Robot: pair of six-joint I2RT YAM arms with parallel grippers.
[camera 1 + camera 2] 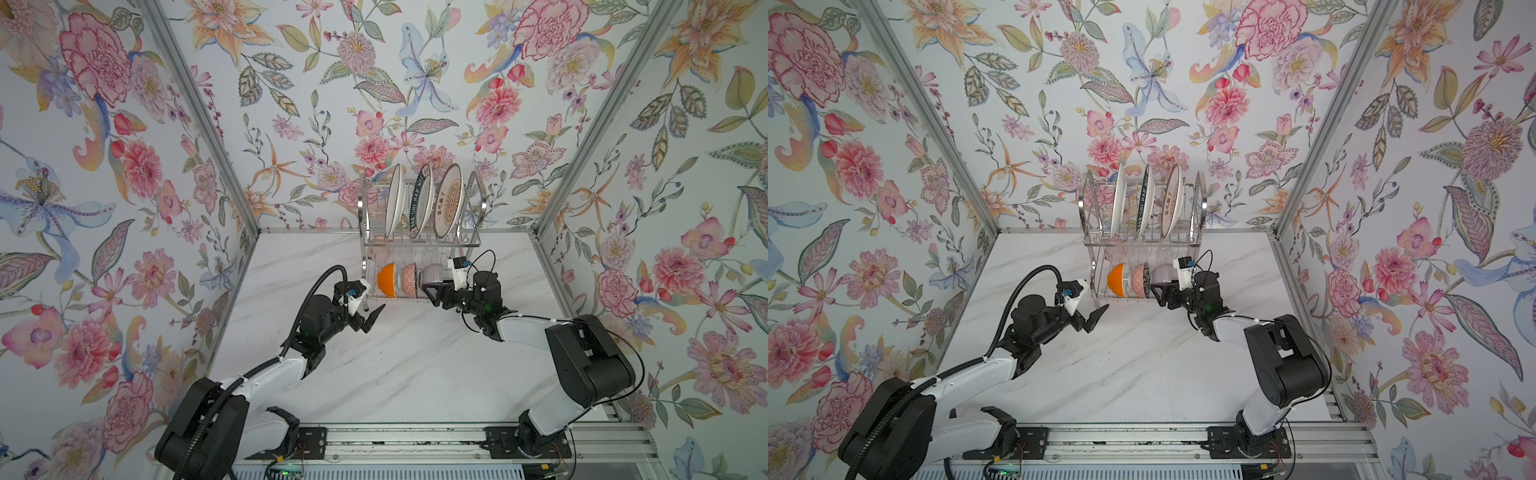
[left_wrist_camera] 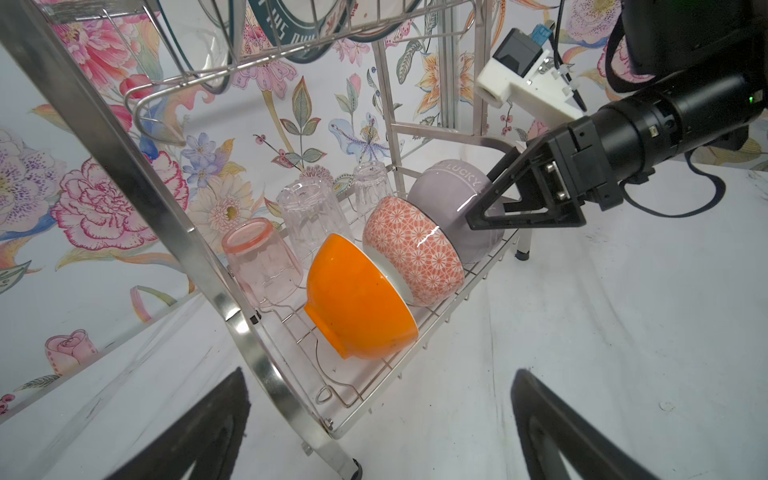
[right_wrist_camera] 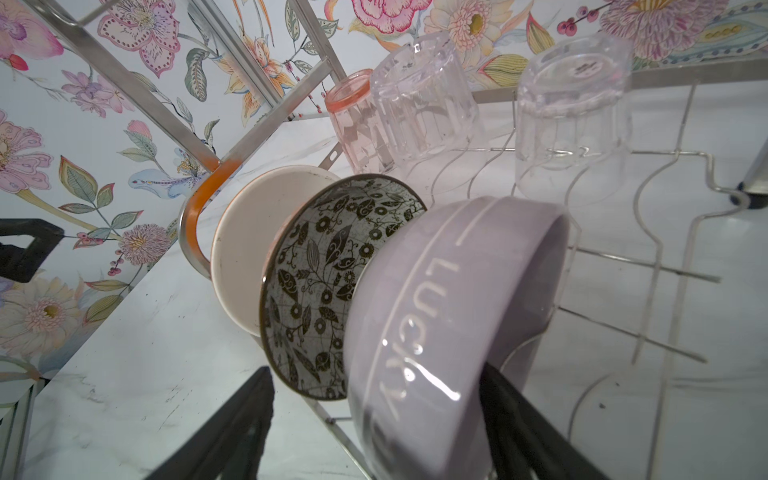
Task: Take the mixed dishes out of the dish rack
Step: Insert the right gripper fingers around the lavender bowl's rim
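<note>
The dish rack stands at the back of the table. Its upper shelf holds a white plate, a green-lettered plate and an orange sunburst plate on edge. On the lower shelf are an orange bowl, a pink-patterned bowl, a grey bowl and three upturned tumblers. My right gripper is open and straddles the grey bowl's wall, one finger inside it and the other clear of its outside. My left gripper hangs open and empty before the orange bowl.
The rack's left front foot and curved side frame lie between my left fingers and the bowls. Floral walls close in the marble table on three sides. The arm bases sit on a rail at the front.
</note>
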